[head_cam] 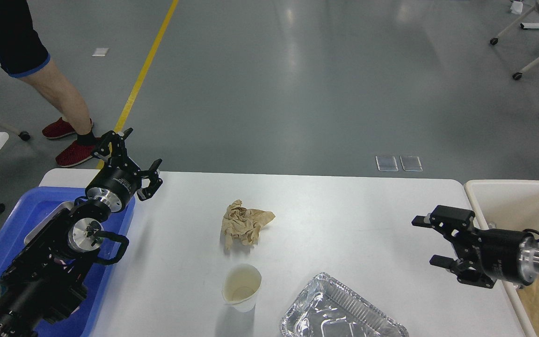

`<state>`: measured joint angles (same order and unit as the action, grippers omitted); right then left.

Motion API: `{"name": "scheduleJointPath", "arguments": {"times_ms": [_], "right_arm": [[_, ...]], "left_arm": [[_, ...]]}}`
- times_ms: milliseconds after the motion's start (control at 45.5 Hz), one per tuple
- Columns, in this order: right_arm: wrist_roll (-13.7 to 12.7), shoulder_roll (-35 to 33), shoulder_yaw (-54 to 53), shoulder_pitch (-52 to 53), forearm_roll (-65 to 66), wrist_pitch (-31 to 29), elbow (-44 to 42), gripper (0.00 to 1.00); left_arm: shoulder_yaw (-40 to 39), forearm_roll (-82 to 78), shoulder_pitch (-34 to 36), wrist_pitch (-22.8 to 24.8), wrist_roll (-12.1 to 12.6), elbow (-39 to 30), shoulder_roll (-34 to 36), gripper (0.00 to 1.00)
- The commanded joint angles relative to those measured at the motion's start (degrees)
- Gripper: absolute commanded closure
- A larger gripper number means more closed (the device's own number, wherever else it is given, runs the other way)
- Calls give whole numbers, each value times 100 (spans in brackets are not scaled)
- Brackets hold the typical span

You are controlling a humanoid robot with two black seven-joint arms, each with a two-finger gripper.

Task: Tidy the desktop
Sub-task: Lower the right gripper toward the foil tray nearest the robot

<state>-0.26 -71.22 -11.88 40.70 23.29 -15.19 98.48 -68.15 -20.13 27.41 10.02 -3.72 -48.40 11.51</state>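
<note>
On your wide white-grey tabletop (344, 210): crumpled tan paper wad (244, 224) at centre, white paper cup (242, 286), foil tray (339, 311). Your left hand (131, 157) and right hand (431, 241): both spread open, empty.

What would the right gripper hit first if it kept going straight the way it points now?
The right gripper points left across the desktop, jaws open. Its line runs over bare tabletop toward the crumpled brown paper, though height above the table is unclear, so whether it would meet the tabletop or the paper first, or pass over, can't be told.
</note>
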Motion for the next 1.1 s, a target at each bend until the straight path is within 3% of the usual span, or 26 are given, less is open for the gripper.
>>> {"name": "scheduleJointPath", "arguments": {"times_ms": [0, 285, 549, 1076], "right_arm": [[0, -506, -7, -18, 9, -265, 152, 0], [-9, -507, -16, -922, 307, -90, 152, 0], [0, 565, -34, -2048, 1810, -29, 152, 0], [0, 1620, -7, -2496, 1933, 499, -602, 0]], "left_arm": [[4, 0, 1, -9, 3, 14, -8, 3], [4, -9, 1, -26, 3, 49, -87, 3], [56, -35, 19, -26, 3, 216, -114, 3], [83, -62, 36, -61, 3, 260, -149, 3]]}}
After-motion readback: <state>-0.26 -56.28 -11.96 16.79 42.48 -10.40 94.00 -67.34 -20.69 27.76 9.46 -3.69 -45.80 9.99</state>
